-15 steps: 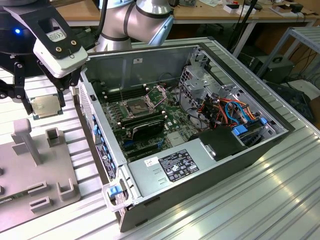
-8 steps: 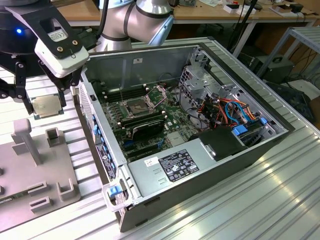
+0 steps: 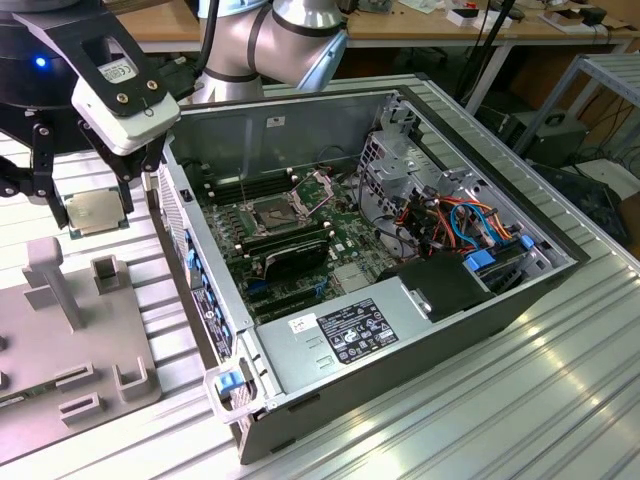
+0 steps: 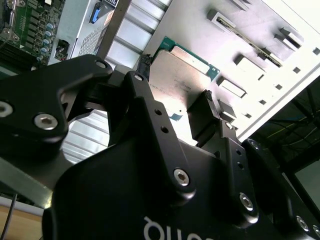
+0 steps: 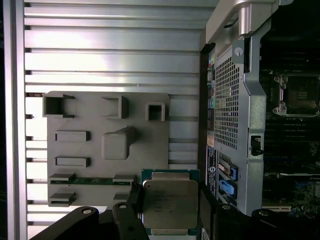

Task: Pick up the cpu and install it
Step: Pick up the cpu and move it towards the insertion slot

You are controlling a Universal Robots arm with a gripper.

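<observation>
The robot arm's black jaws stand clamped on two opposite edges of the cpu (image 3: 95,212), holding it roughly level with its silver-grey metal top facing up, in the upper left of the exterior view. The chip hangs over the ribbed aluminium bench (image 3: 500,420), between the grey fixture plate (image 3: 60,330) at the exterior view's lower left and the perforated side wall of the open computer case (image 3: 400,330) in the middle of the frame.

Both wrist views show the cpu (image 4: 180,80) (image 5: 169,202) with its green border showing around the metal lid and a dark finger (image 4: 207,100) pressed against each side.

Inside the case, the dark square socket (image 3: 278,210) sits on the green motherboard with its metal frame swung up, well apart from the held chip.
</observation>
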